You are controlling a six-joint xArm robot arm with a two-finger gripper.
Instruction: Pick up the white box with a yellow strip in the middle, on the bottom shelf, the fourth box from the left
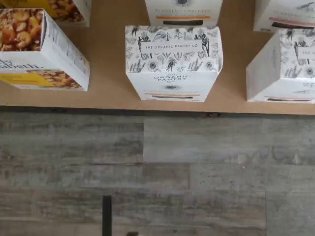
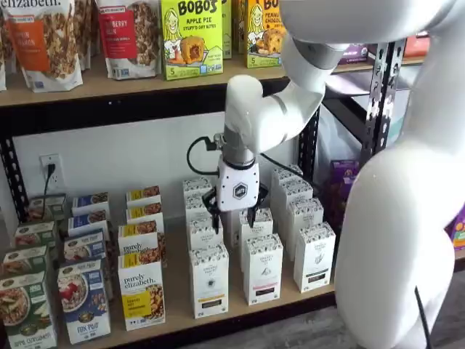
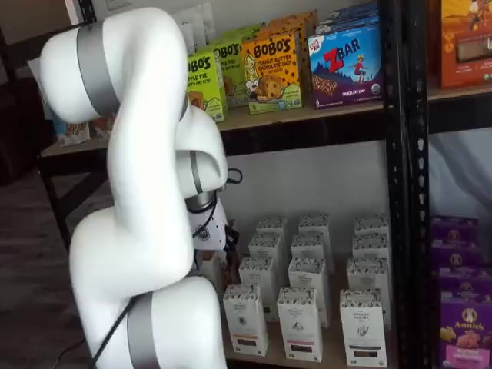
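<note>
White box [image 1: 172, 66] with the yellowish strip stands upright at the front edge of the bottom shelf [image 1: 110, 96], the counter that carries all these cartons; the wrist view looks down on its speckled flower-patterned top, with the pale strip low on its face and a dark line beneath it. In a shelf view the same carton [image 2: 210, 280] heads its file at the front edge, with a purely elizabeth granola box [image 2: 142, 298] just beside it toward the counter's left end and a like white carton [image 2: 262, 267] on its other side. More white cartons stand behind it toward the back edge. The pincer [image 2: 232, 215] hangs over the floor, out in front of the shelf's front edge, holding nothing; its two black fingers show with a gap between them, so it reads as open. In the other shelf view the arm's white body partly hides it. By my reading the approach step is in hand: the camera is roughly lined up over the target, yet no finger touches it. The next move calls for lowering toward the front edge with the fingers straddling the carton's narrow sides, keeping clear of both neighbours, which stand near, then closing firmly before lifting straight up
</note>
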